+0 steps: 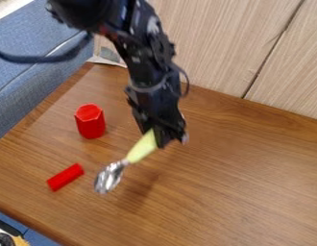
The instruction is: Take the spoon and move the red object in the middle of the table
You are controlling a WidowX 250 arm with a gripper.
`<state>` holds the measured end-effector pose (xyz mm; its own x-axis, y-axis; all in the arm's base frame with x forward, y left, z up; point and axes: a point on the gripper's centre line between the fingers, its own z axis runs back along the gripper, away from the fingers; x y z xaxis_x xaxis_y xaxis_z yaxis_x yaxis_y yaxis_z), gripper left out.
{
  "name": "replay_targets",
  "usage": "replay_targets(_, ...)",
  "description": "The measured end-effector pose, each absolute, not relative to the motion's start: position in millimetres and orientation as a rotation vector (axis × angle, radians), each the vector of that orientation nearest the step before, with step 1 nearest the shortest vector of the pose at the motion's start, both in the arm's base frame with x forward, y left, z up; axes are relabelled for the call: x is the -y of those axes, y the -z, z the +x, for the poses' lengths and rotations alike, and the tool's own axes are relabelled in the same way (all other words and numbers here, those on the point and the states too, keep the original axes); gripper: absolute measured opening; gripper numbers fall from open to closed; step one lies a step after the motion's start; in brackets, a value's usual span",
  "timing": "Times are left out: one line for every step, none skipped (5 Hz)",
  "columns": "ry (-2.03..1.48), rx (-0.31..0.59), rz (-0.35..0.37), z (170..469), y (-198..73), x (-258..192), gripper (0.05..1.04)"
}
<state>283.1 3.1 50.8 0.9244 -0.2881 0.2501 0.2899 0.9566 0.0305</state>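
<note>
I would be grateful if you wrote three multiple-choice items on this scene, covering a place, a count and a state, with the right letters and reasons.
1. Where is the spoon?
A. Flat on the blue seat
B. Inside the thicker red piece
C. In the pincer

2. How many red things are on the table?
A. Two
B. Three
C. Five

3. How does the thinner red piece rest?
A. Upright
B. On its side
C. Leaning on the spoon

Right letters:
1. C: the handle runs up into the pincer, its metal bowl pointing down toward the near left.
2. A: the thicker red piece and the thinner one are the only red things there.
3. B: its long side lies along the wood, while the thicker one stands on end.
</note>
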Motion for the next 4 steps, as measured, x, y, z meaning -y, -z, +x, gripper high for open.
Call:
replay_targets(0.196, 0.303, 0.03, 304, -73, -33, 0.394)
replay_targets(0.048, 0.306, 0.044, 325, -88, -68, 0.394)
replay_targets(-0.056, 0.32, 0.065, 344, -94, -104, 0.394)
replay_targets(-0.14, 0.287, 0.101, 357, -81, -142, 0.394)
